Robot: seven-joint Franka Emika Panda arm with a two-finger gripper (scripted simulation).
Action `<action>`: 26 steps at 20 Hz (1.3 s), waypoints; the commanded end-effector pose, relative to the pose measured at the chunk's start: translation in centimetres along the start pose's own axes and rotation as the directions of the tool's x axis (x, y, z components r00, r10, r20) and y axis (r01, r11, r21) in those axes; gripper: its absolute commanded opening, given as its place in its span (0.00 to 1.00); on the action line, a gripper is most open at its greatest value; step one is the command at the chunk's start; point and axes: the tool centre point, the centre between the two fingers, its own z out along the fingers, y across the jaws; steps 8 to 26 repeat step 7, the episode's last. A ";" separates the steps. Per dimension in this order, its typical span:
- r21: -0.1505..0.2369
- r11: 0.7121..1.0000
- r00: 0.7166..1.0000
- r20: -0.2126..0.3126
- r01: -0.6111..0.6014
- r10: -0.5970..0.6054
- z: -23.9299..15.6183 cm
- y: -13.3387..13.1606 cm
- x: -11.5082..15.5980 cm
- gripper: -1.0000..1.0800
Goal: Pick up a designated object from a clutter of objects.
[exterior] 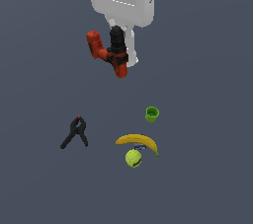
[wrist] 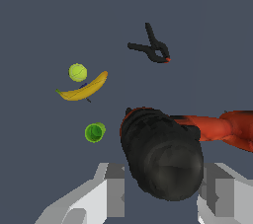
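Gripping drill [exterior: 109, 53], tool [exterior: 120, 53] clamped on black chuck end; chuck upright, red handle toward exterior view's left.

The drill [exterior: 109, 53] looks like moulded plastic, its red housing faintly glossy and its black chuck end a dull, bumpy matt. The gripper [exterior: 120, 55] is smooth white plastic with a soft sheen. The spring clamp [exterior: 75, 132] is matt black. The banana [exterior: 139, 142] has a smooth yellow skin, the tennis ball [exterior: 133, 158] looks slightly fuzzy, and the cup [exterior: 152, 114] is plain green plastic. The counter [exterior: 207, 178] is flat, uniform matt grey-blue.
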 end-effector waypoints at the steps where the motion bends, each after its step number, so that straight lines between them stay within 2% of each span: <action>1: 0.004 1.000 1.000 -0.005 0.001 -0.001 -0.9 -0.1 0.6 0.00; 26: 0.004 1.000 1.000 -0.004 0.001 -0.001 -1.4 -0.2 1.0 0.00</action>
